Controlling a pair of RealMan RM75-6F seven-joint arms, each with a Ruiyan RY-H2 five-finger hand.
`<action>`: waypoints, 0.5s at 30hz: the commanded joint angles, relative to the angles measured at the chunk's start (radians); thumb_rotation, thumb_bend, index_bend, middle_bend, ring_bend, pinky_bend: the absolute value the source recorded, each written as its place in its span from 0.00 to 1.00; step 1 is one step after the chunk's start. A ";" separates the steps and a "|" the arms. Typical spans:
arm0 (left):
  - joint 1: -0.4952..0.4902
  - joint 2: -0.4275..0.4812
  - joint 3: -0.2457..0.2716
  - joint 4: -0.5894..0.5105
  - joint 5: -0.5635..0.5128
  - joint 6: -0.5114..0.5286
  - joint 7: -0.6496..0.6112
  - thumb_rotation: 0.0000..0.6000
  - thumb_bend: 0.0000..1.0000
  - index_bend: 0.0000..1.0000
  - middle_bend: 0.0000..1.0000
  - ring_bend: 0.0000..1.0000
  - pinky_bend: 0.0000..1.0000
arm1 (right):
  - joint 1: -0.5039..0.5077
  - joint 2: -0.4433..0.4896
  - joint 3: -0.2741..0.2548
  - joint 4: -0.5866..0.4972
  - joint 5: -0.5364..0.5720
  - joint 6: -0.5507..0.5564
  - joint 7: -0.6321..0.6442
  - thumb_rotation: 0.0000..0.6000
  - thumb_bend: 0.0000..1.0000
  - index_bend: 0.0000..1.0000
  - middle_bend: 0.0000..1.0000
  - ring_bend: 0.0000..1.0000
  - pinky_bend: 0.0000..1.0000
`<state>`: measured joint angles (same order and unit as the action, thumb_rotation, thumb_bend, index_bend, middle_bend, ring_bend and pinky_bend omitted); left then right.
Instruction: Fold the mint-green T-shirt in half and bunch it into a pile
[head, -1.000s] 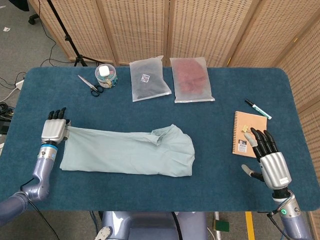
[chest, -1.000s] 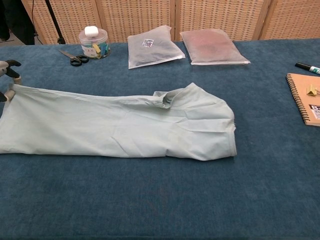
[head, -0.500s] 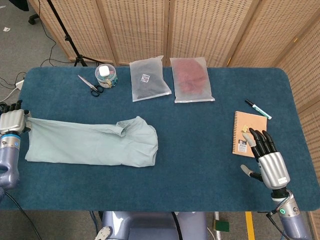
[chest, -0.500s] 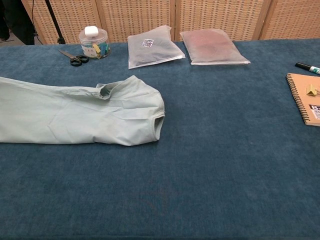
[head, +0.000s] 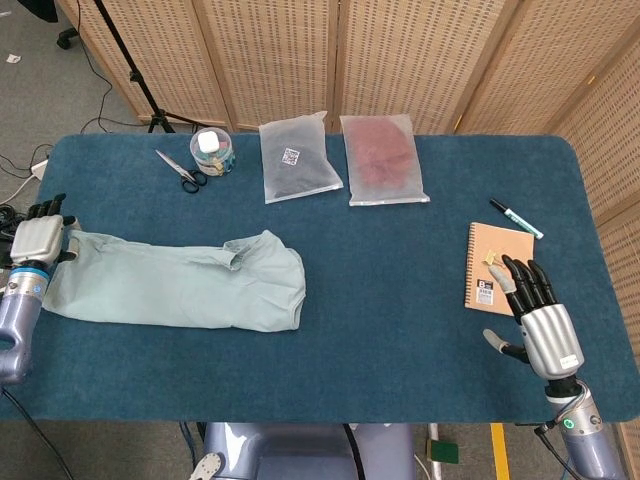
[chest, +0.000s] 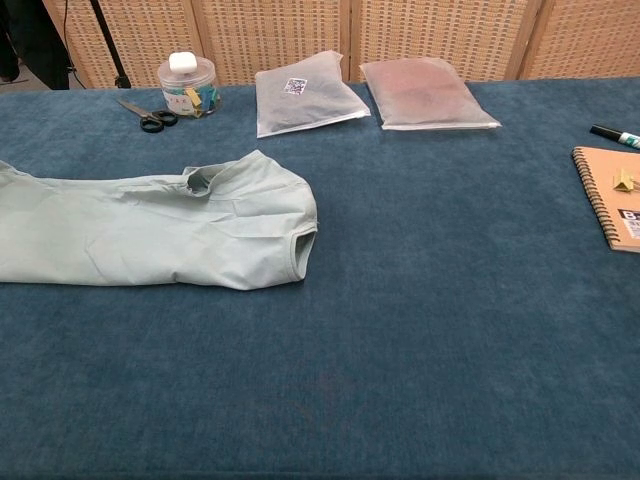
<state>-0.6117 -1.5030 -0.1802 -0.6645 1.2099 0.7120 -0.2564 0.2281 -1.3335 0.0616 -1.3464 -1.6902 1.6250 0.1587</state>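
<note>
Left robot hand: at the bench's left edge, clamped on the hem corner of the mint-green T-shirt.
T-shirt: laid lengthwise near the left edge, collar toward the centre.
Risk: the hem may be dragged over the edge, or slip from the grip.
Change: since a second ago, the T-shirt is seen drawn leftward.
Right robot hand: fingers apart, empty, near the right front corner.
</note>
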 joint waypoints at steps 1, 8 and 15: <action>0.038 0.129 0.012 -0.276 0.095 0.180 -0.006 1.00 0.61 0.80 0.00 0.00 0.00 | -0.001 0.003 0.001 -0.002 -0.001 0.002 0.005 1.00 0.09 0.00 0.00 0.00 0.00; 0.026 0.223 -0.008 -0.579 0.117 0.258 0.120 1.00 0.61 0.80 0.00 0.00 0.00 | -0.003 0.011 0.005 -0.005 0.004 0.003 0.019 1.00 0.09 0.00 0.00 0.00 0.00; -0.016 0.219 -0.033 -0.723 0.083 0.261 0.281 1.00 0.61 0.80 0.00 0.00 0.00 | -0.003 0.016 0.008 -0.007 0.007 0.002 0.029 1.00 0.09 0.00 0.00 0.00 0.00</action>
<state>-0.6084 -1.2900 -0.1996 -1.3425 1.3039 0.9612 -0.0266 0.2252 -1.3171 0.0691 -1.3539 -1.6835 1.6268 0.1880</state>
